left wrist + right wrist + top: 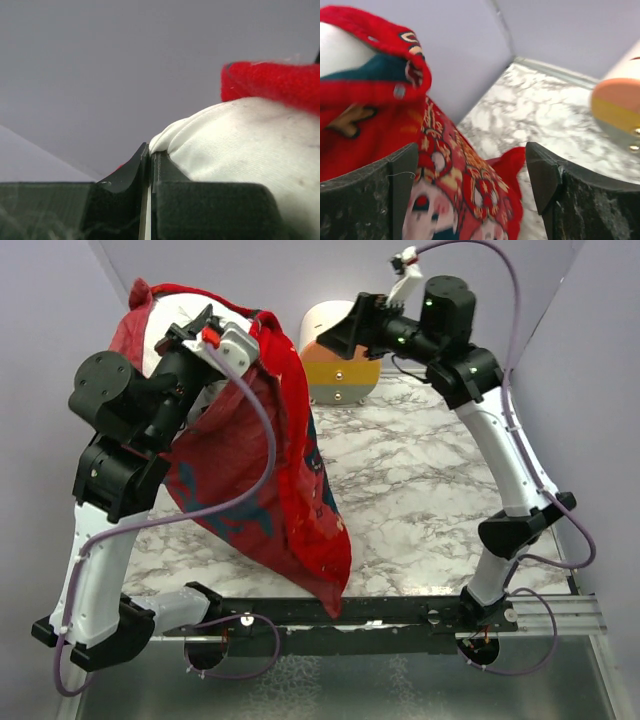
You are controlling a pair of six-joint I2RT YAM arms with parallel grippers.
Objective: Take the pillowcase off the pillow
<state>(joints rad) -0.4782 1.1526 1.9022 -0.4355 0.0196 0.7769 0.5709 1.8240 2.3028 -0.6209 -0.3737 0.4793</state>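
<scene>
Red cloth hangs long and loose: the pillowcase (290,510) droops from the raised left arm down to the near edge of the table (430,470), while the white pillow (240,145) bulges out of its open top. The left gripper (150,156) is pinched tight on a fold of the pillow's white fabric, jaws together with only cloth between them. Its arm is bent high, with the wrist turned up toward the back wall. The right gripper (471,150) has its jaws wide apart, holding nothing, and points at the printed red cloth from the side. Its arm reaches up and leftward over the table, above the cream-and-orange cylinder (340,375). To do this step well, I judge the right gripper should close on red cloth alone, near the open hem or a loose lower fold, then pull down and away while the left holds the pillow firm. Catching white fabric along with the red would drag both together.
</scene>
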